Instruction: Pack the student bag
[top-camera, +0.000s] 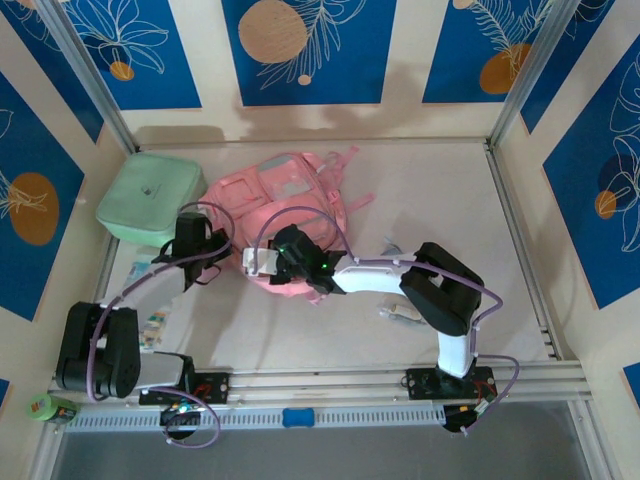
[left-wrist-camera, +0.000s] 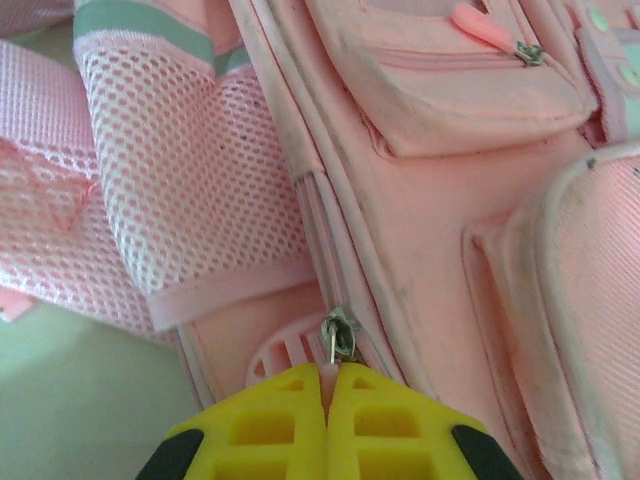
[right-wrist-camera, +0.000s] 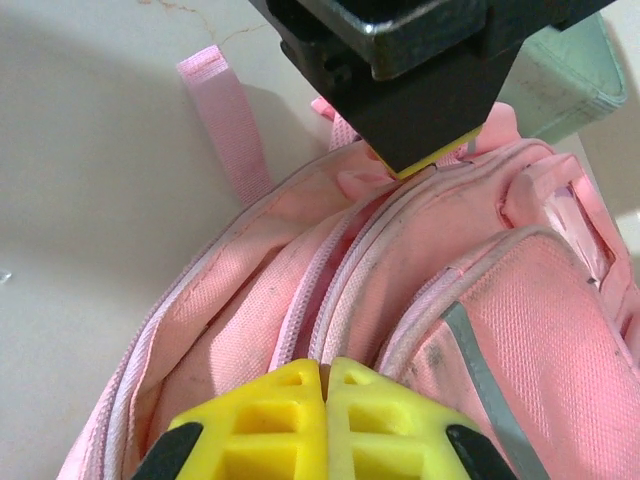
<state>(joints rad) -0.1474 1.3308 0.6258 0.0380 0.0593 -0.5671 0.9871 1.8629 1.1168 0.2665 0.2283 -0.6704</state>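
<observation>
Okay, pink student bag (top-camera: 290, 200) lies far-centre on table (top-camera: 450, 220) beside mint box (top-camera: 150, 200), lid mark unreadable. Left gripper (left-wrist-camera: 328, 372) pinches the zipper pull (left-wrist-camera: 338, 338); right gripper (right-wrist-camera: 325, 368) jaws closed together at bag's opening rim.

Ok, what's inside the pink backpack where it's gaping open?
Only bare pink lining shows inside the gap in the backpack, with no items visible. Deeper down is hidden by the bag's own fabric and by the right hand, shut at the zipper edge.
</observation>
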